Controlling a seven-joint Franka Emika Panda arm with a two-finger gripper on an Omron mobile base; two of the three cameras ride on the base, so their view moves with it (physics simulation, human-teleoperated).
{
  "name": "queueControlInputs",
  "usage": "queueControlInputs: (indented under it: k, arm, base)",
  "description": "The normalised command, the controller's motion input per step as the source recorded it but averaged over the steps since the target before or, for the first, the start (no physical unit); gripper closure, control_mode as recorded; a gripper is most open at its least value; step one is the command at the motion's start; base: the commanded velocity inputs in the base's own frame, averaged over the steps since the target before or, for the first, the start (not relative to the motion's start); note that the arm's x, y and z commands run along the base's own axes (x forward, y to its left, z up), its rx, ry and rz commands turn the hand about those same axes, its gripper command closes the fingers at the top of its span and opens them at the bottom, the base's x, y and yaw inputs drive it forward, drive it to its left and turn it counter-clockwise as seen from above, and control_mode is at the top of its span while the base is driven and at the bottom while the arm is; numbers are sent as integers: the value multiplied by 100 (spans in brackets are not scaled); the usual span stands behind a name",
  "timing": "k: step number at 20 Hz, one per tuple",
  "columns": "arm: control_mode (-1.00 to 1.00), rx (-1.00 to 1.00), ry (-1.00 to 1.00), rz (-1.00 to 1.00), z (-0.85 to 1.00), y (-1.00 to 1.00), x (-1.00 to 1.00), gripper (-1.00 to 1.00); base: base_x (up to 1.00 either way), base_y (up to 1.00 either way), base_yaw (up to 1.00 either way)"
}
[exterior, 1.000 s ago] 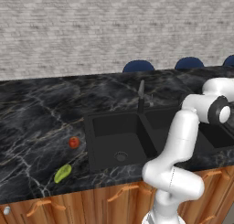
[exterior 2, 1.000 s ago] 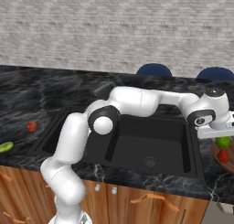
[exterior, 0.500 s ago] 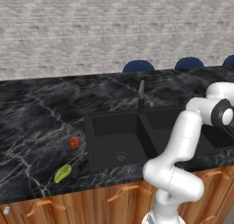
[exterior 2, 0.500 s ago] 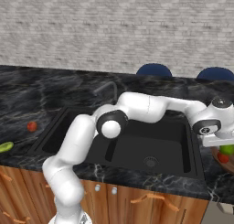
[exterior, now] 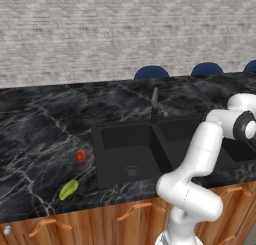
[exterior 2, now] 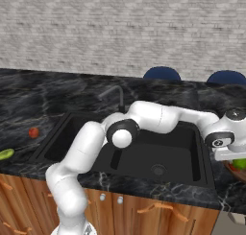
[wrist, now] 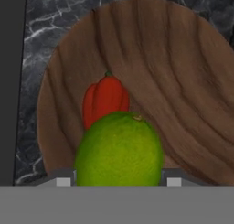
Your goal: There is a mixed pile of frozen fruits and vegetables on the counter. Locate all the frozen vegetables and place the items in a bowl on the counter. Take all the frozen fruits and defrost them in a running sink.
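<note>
Landmark: the sink (exterior: 150, 149), a black double basin set in the counter (exterior: 45, 124); every place below is given from it.
Left of the sink: a red-orange ball (exterior: 81, 155) lies on the counter near the left basin's rim, and a yellow-green oblong (exterior: 68, 189) lies nearer the counter's front edge, apart from the ball.
Oblong's axis: it runs diagonally, one end toward the front edge and away from the sink, the other toward the sink and the wall.
Right of the sink: a wooden bowl (wrist: 183, 81) sits on the counter just past the right basin; in the right base view only a sliver of it shows under the hand.
In the bowl: a red chunk (wrist: 104, 99), stem end pointing up in the hand view, lies on the bowl's floor.
Gripper: the gripper (wrist: 119, 181) is closed around a green ball (wrist: 119, 154), one finger on each side of it.
Key relation: the ball hangs directly over the bowl, in front of the red chunk as the hand camera sees it; whether it touches the chunk or the wood I cannot tell.
Ball's axis: round, so none matters; a small nub points away from the gripper.
Judgement: the next move looks like a release into the bowl, after which both pieces left of the sink remain for the basin.
</note>
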Motion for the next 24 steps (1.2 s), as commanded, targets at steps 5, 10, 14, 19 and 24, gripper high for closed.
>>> queueControlInputs:
  k: [5,10,14,19,24]
  arm:
    - [-100,0,3,0,-21,-5,0,-100]
    - [-100,1,1,0,-17,-14,0,-100]
    - [-100,1,0,1,-4,-18,0,-100]
    - [-100,-1,2,-2,7,4,1,-100]
    - [-100,-8,-1,-4,30,40,2,-100]
  base:
    - [0,0,0]
    - [0,0,0]
    - [0,0,0]
    - [0,0,0]
    - [0,0,0]
